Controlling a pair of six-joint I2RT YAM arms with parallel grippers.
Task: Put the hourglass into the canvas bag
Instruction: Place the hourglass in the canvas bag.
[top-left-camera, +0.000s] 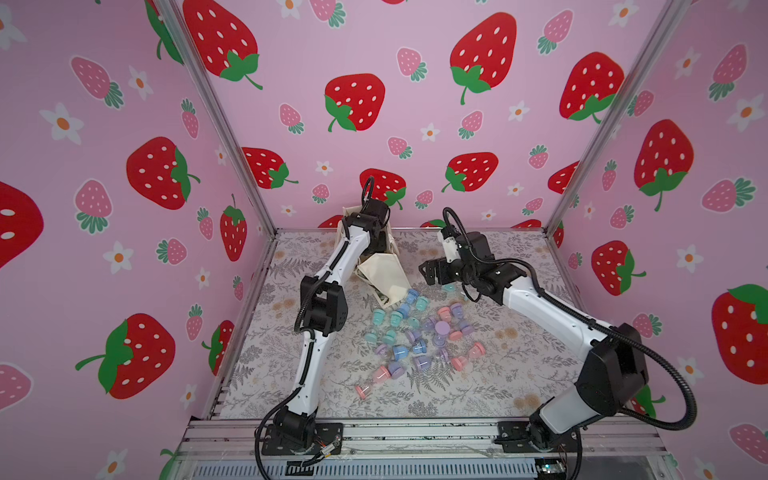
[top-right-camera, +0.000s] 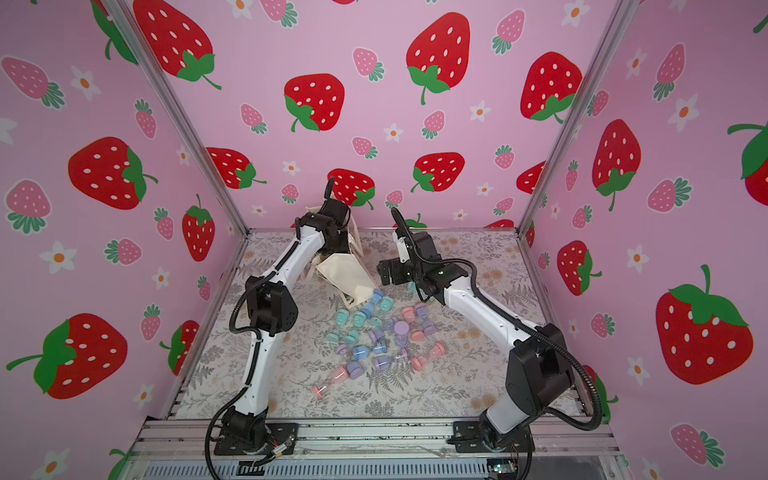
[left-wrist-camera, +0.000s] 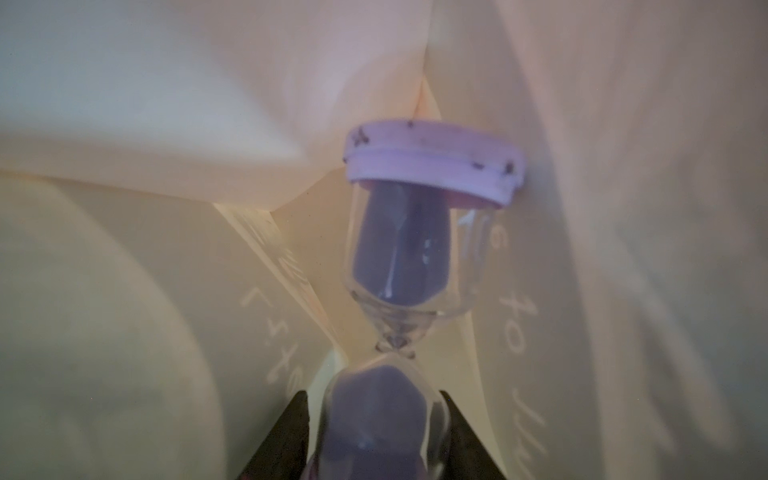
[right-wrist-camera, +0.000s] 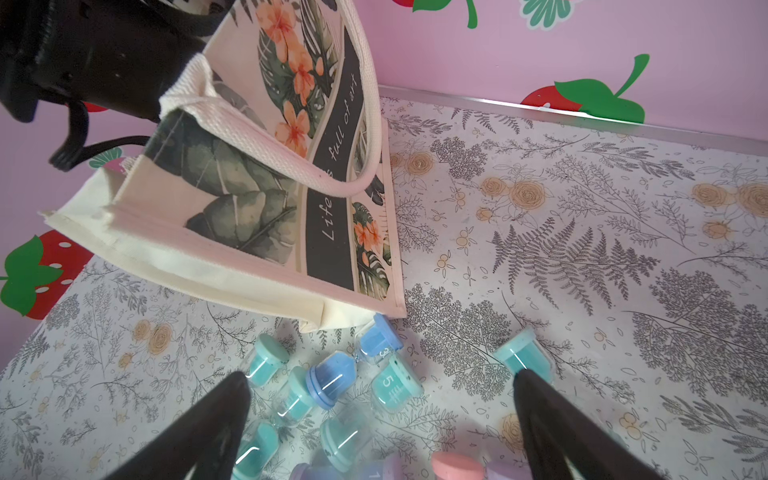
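Observation:
The canvas bag (top-left-camera: 380, 270) (top-right-camera: 345, 272) leans at the back of the table, its printed side facing the right wrist camera (right-wrist-camera: 249, 187). My left arm reaches into the bag's mouth, so in both top views its gripper is hidden. In the left wrist view my left gripper (left-wrist-camera: 378, 432) is shut on the lower glass bulb of a purple hourglass (left-wrist-camera: 415, 257), with cream cloth all around and the purple cap against a fold. My right gripper (top-left-camera: 430, 272) (right-wrist-camera: 382, 415) hovers open, holding nothing, over loose hourglasses just right of the bag.
Several loose hourglasses in teal, blue, purple and pink lie in a heap (top-left-camera: 419, 332) (top-right-camera: 378, 332) mid-table, some touching the bag's lower corner. One pink hourglass (top-left-camera: 368, 384) lies apart toward the front. Strawberry-print walls enclose three sides.

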